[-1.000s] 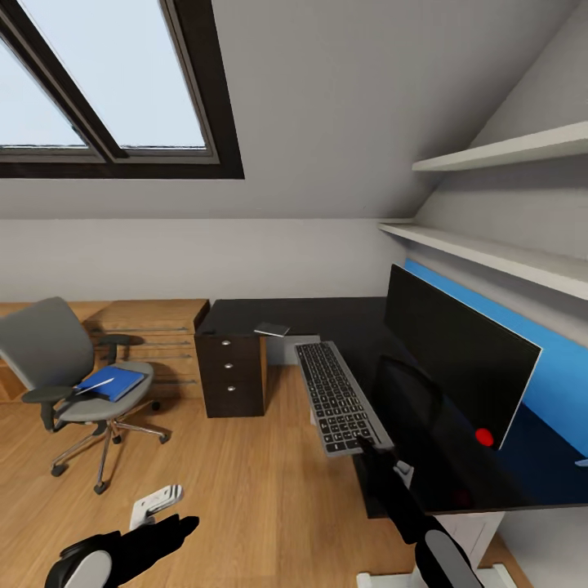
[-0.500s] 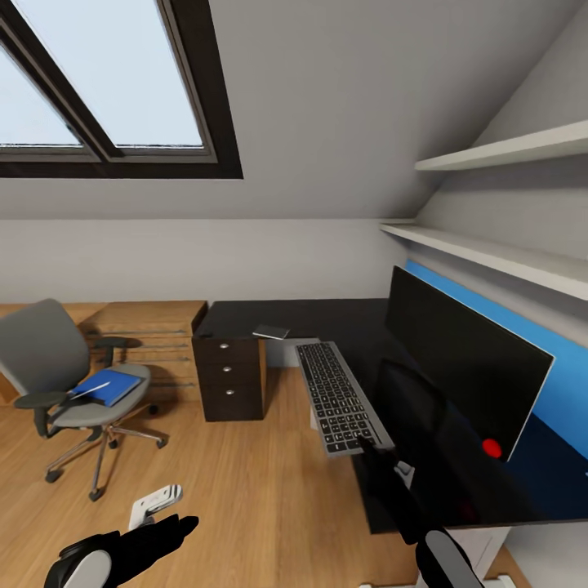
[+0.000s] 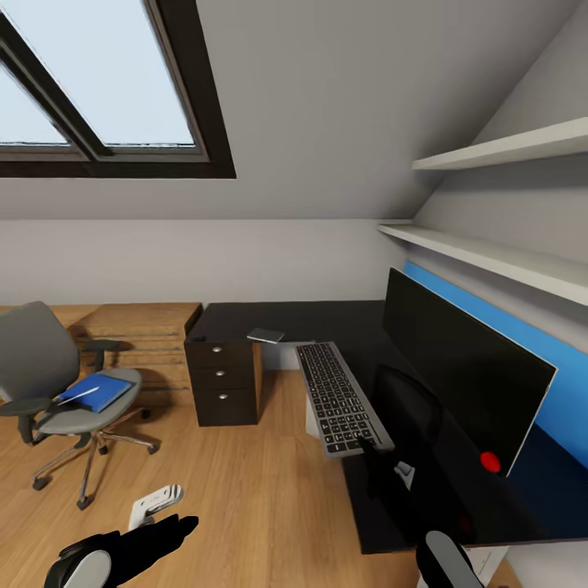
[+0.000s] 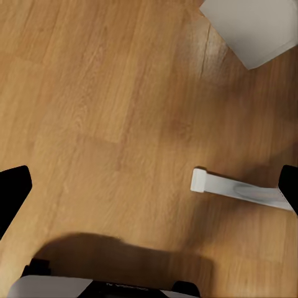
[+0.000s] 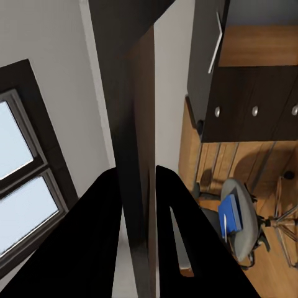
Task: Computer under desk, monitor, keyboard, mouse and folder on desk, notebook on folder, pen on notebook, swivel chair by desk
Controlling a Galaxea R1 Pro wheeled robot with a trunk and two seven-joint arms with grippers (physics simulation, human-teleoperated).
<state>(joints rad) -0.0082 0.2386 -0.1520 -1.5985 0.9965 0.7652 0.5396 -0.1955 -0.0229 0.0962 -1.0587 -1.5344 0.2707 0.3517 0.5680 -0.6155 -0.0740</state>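
My right gripper (image 3: 365,445) is shut on the near end of the silver-framed keyboard (image 3: 336,394), which it holds above the front edge of the black desk (image 3: 310,317), beside the wide black monitor (image 3: 461,363). In the right wrist view the fingers (image 5: 102,236) clamp the keyboard (image 5: 138,143) edge-on. A grey notebook (image 3: 266,335) lies on the desk above the drawers (image 3: 222,381). The blue folder (image 3: 96,392), with a pale pen (image 3: 75,394) on it, rests on the swivel chair (image 3: 49,367) at the left. My left gripper (image 4: 149,186) hangs open over the floor. The mouse is at the left end of the desk.
A pale box edge (image 3: 314,418) shows below the keyboard; I cannot tell whether it is the computer. Low wooden cabinets (image 3: 139,327) stand behind the chair. Two white shelves (image 3: 490,253) and a sloped ceiling overhang the desk. A white bar (image 4: 239,190) lies on the floor.
The whole picture has drifted, so the camera has moved: chair and drawers sit further left in view. The right gripper still holds the keyboard, and the left arm is unchanged.
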